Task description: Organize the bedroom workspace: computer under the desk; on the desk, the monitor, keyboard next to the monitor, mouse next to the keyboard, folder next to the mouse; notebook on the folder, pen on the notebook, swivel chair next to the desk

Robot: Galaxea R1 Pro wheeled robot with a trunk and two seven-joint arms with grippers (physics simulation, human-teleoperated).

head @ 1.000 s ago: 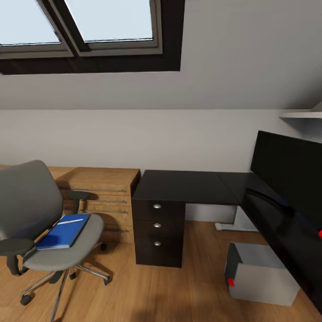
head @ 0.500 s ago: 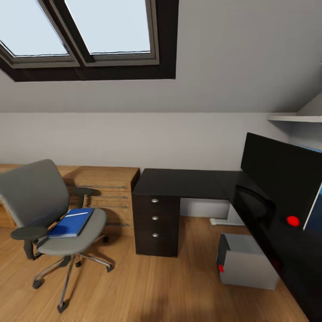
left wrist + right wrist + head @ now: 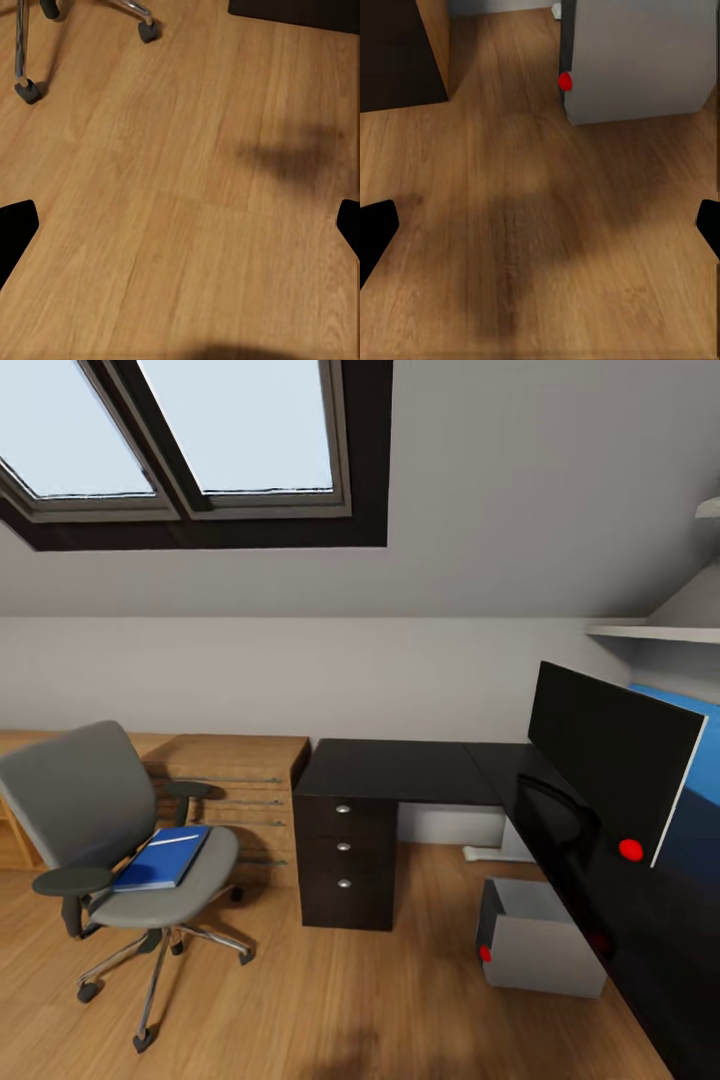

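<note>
The grey swivel chair point(image 3: 70, 800) stands at the left of the head view, apart from the desk, with the blue folder point(image 3: 160, 857) flat on its seat. The black L-shaped desk point(image 3: 400, 770) runs to the right, where the monitor point(image 3: 600, 750) stands on it. The grey computer point(image 3: 545, 950) sits on the floor under that wing and also appears as the computer point(image 3: 637, 60). My left gripper point(image 3: 180, 232) is open over bare floor near a chair castor point(image 3: 28, 91). My right gripper point(image 3: 540, 232) is open too. Keyboard, mouse, notebook and pen are out of view.
A low light-wood cabinet point(image 3: 235, 780) stands between the chair and the desk's dark drawer unit point(image 3: 345, 860). A sloped ceiling with a skylight point(image 3: 230, 420) hangs overhead. A blue wall panel point(image 3: 700, 760) and a white shelf point(image 3: 650, 632) lie behind the monitor. Wood floor spreads in front.
The whole head view has shifted and pulled back, so the camera has moved. Chair, folder, desk and computer keep their places in the room.
</note>
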